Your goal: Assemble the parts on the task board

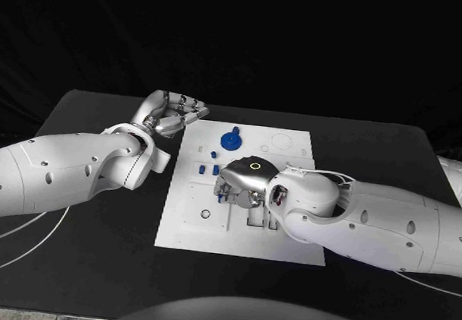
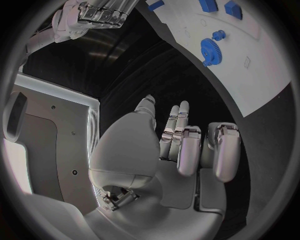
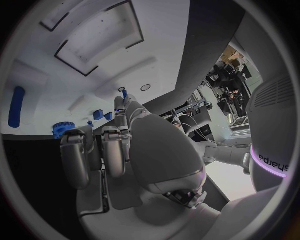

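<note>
I am hovering my right hand, fingers curled and holding a small blue part, over the white board. The blue gear is lying just beyond it; lowering blindly risks knocking small parts. My left hand is waiting curled beside the board, over the desk.

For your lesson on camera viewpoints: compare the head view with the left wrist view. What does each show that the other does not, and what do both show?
Head view alone: the whole white task board on the black table, with a small ring on the board.

Left wrist view alone: the palm side of the left robot hand, fingers apart and holding nothing, over bare table.

Both: the right robot hand, the blue gear, small blue parts and the board.
</note>
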Robot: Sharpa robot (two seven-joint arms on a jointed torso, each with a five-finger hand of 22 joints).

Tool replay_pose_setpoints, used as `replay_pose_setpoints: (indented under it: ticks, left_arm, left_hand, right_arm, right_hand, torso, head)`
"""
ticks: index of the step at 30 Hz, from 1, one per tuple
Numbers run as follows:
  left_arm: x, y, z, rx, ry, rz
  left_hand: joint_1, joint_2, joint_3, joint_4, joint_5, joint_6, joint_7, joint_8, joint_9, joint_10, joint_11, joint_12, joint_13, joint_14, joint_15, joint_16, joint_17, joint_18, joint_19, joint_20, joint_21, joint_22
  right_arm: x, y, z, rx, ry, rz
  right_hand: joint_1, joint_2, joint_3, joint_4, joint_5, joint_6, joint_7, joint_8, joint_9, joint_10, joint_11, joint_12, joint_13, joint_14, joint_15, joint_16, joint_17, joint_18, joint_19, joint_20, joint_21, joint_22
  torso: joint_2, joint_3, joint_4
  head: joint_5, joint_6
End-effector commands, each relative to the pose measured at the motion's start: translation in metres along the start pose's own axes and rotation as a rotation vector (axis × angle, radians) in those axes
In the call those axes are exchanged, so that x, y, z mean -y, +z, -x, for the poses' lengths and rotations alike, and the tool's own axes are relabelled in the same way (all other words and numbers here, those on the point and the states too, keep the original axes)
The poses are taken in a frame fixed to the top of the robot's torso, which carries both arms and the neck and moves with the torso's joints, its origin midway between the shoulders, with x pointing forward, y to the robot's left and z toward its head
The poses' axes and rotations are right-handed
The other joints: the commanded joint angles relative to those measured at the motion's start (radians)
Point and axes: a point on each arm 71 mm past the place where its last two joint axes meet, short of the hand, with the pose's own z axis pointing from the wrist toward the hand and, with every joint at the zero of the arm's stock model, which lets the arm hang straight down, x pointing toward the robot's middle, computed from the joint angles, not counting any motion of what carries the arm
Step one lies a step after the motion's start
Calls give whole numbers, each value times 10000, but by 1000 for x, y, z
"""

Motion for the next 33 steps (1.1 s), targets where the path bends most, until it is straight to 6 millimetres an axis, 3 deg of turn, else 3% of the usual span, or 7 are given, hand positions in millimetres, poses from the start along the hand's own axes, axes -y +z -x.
replay_pose_setpoints:
  ticks: [1, 13, 33]
  left_arm:
    - [2, 0, -2, -163, -63, -160]
    - [2, 0, -3, -179, -74, -151]
    - [2, 0, -1, -146, -57, -126]
  left_hand:
    - [27, 100, -56, 22, 40, 80, 4, -45, -2, -30, -50, -15, -4, 910, -30, -30, 2318, -37, 930, -26, -46, 2588]
    - [46, 126, -68, 21, 44, 82, 2, -50, -3, -27, -52, -14, -4, 909, -32, -30, 2317, -37, 929, -28, -47, 2588]
    - [46, 126, -68, 21, 44, 82, 2, -50, -3, -27, -52, -14, -4, 909, -32, -30, 2317, -37, 929, -28, -47, 2588]
  right_arm:
    - [1, 0, -1, -157, -423, -51]
    - [0, 2, -2, -227, -461, -43]
    - [0, 5, -4, -428, -511, -66]
  right_hand:
    - [45, -64, 51, 8, 25, 60, 27, 61, 2, -40, 46, -44, -9, 1061, 76, 41, 2633, -68, 1027, 64, 45, 2633]
    - [26, -70, 61, 20, 22, 49, 35, 50, -1, -57, 54, -44, -8, 1061, 81, 41, 2633, -68, 1027, 71, 45, 2633]
    - [-9, -160, 101, 21, 16, -10, 16, -6, -17, -172, 51, -49, -10, 1061, 50, 41, 2633, -68, 1027, 81, 45, 2633]
  torso:
    - [1, 2, -16]
    - [-4, 7, 16]
    - [-1, -6, 5]
  head:
    - [17, -14]
    - [-22, -47]
    - [-24, -59]
